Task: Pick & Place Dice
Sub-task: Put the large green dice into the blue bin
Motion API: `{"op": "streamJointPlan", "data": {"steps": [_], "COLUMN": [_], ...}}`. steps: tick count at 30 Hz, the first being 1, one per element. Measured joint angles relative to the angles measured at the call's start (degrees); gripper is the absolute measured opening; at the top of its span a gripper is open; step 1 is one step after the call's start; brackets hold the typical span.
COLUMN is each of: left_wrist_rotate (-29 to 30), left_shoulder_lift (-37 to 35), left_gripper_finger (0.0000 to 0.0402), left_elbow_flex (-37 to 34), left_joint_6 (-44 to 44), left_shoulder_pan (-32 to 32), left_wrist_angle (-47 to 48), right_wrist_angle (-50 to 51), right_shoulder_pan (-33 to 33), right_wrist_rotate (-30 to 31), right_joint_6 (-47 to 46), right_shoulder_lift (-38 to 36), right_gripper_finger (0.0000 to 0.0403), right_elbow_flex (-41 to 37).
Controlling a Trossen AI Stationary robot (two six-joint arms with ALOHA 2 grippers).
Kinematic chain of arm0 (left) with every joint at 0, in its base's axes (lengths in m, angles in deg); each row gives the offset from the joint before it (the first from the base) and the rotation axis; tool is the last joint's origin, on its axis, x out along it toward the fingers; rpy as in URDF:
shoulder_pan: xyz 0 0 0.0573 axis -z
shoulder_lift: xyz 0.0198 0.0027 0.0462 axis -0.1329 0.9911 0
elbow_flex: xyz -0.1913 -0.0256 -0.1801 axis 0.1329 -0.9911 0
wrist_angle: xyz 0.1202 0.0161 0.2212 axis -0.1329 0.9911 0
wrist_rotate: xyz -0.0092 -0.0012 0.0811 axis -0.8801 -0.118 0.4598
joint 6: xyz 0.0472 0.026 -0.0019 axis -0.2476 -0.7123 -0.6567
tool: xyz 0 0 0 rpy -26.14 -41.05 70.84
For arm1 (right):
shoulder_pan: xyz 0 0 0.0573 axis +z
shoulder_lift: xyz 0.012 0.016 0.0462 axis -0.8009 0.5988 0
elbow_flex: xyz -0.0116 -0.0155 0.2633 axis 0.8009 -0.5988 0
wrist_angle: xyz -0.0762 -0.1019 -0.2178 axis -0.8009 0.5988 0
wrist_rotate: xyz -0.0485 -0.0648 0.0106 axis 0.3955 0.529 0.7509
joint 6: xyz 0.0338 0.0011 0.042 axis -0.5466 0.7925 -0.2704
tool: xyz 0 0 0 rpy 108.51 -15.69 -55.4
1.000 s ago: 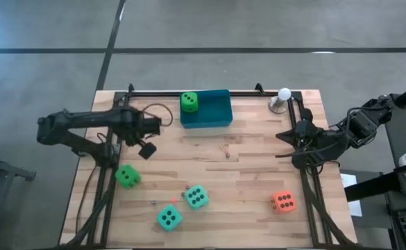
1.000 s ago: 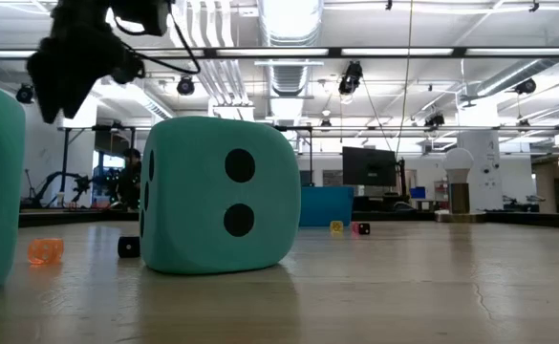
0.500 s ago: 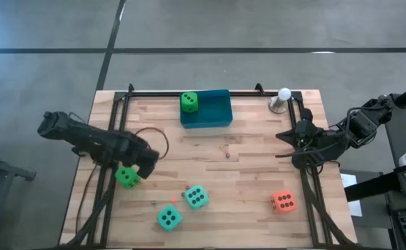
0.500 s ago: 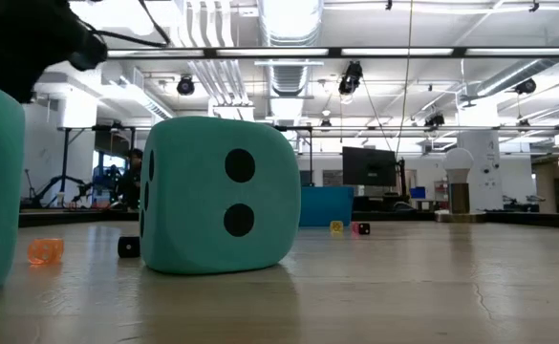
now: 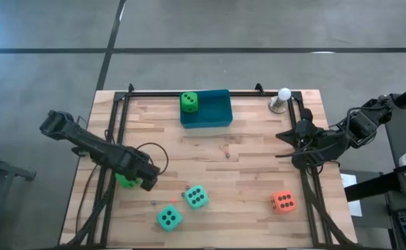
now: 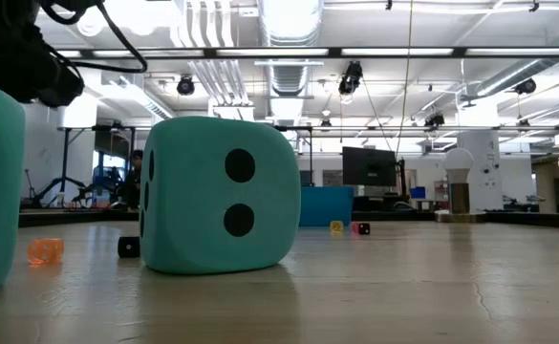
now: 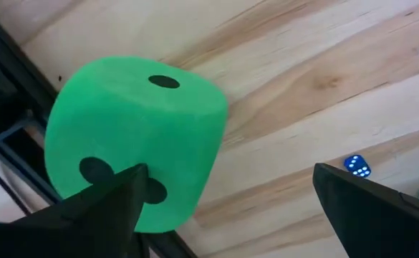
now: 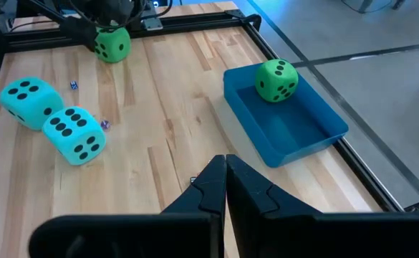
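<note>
Left gripper [image 7: 223, 204], fingers wide apart, over bright green soft die [image 7: 134, 140] near table's left edge; die off-centre, against one finger

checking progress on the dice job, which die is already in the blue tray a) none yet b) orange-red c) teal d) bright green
d, one bright green die sits inside the blue tray, at its end farthest from the white ball.
</note>
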Motion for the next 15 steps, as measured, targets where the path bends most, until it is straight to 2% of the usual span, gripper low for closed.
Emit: {"op": "streamJointPlan", "data": {"steps": [8,15], "left_wrist_rotate": [2.6,11.4], "left_shoulder_lift": [-0.1,0.0], "left_gripper_finger": [0.0398,0.0397], "left_elbow_flex": [0.0,0.3], "left_joint_6": [0.0,-1.9], "left_shoulder_pan": [-0.5,-1.8], "left_wrist_angle": [-2.5,-9.5], "right_wrist_angle": [0.0,0.0], "right_shoulder_pan": [0.0,0.0], "right_wrist_rotate": [0.0,0.0], "right_joint_6": [0.0,0.0], "right_shoulder_lift": [0.0,0.0], "right_gripper_finger": [0.0008,0.0008], "right_elbow_flex": [0.0,0.0]}}
